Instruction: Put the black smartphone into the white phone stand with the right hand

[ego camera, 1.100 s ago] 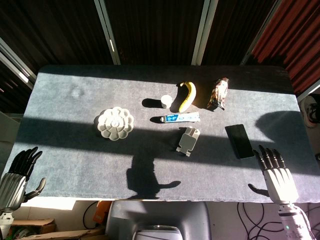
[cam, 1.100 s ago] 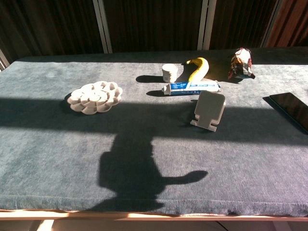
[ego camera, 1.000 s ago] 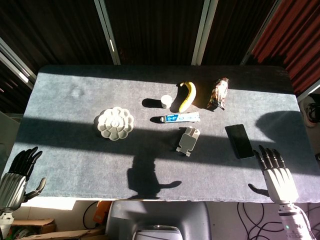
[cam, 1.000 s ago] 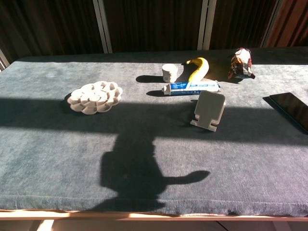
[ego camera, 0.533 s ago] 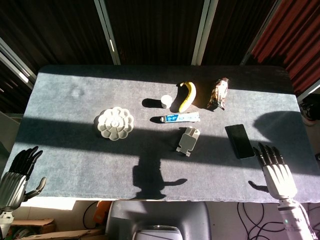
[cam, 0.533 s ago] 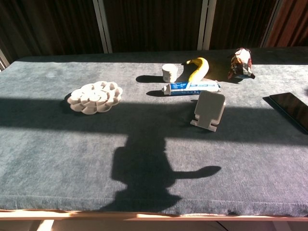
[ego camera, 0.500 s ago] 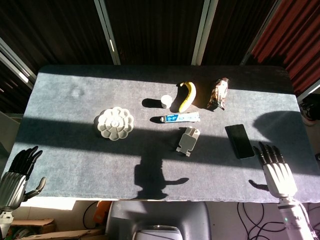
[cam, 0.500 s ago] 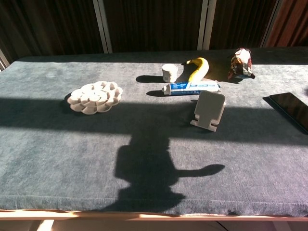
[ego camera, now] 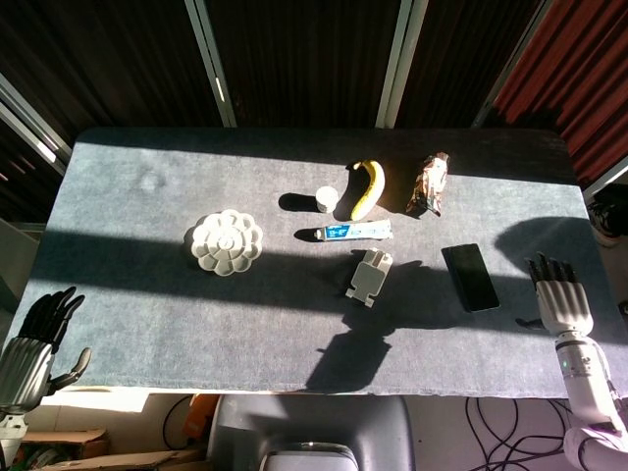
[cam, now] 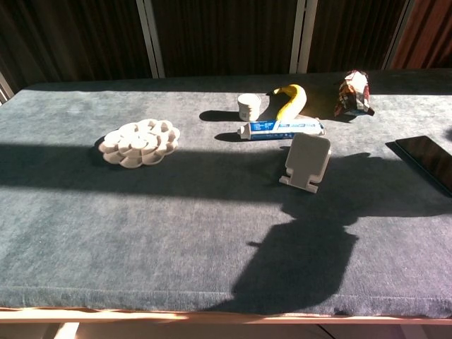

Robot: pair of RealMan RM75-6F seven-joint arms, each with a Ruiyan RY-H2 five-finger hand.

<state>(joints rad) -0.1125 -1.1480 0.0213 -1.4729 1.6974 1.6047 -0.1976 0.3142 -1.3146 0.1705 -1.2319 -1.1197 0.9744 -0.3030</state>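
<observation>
the black phone (ego camera: 469, 277) lies flat on the grey bench (ego camera: 128, 294), screen up, between the white phone stand (ego camera: 369, 275) and the right hand (ego camera: 563, 302), which hovers near the bench's right edge with fingers (ego camera: 551, 272) straight and apart, holding nothing. judging by its look, the phone is a thin, stiff, smooth slab, likely slippery and hard to lift off the cloth; pinching its long edges seems the safest hold. the left hand (ego camera: 29, 349) waits at the near left corner, fingers loosely spread, empty. the blue toothpaste tube (ego camera: 345, 232) carries print too small to read; the snack packet (ego camera: 429, 184) likewise.
</observation>
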